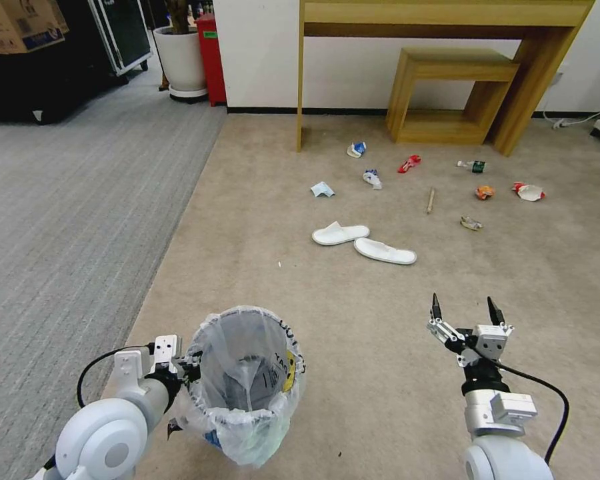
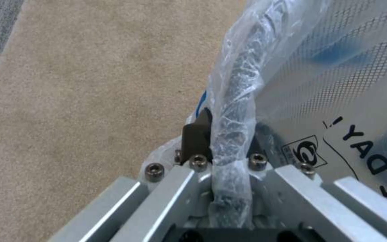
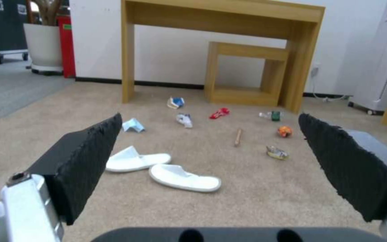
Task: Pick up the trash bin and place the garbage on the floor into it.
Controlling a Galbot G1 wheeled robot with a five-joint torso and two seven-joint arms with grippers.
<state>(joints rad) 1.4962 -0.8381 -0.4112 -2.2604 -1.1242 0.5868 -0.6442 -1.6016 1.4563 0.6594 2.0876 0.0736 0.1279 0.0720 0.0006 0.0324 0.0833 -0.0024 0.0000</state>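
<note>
- Left gripper (image 1: 183, 365): jaws clamped on the bagged rim of the trash bin (image 1: 247, 383), held low at the robot's left front.
- Right gripper (image 1: 465, 312): jaws spread wide, holding nothing, above the floor (image 1: 353, 347).
- Garbage: two slippers (image 1: 363, 241), a mask (image 1: 322, 190) and wrappers lie well ahead on the carpet.

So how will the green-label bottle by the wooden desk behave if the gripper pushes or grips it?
The bottle lies on its side on the floor, so a push would probably roll it. It looks like clear thin plastic and seems nearly empty: likely light, and it may dent or slip between the open right gripper's fingers.
</note>
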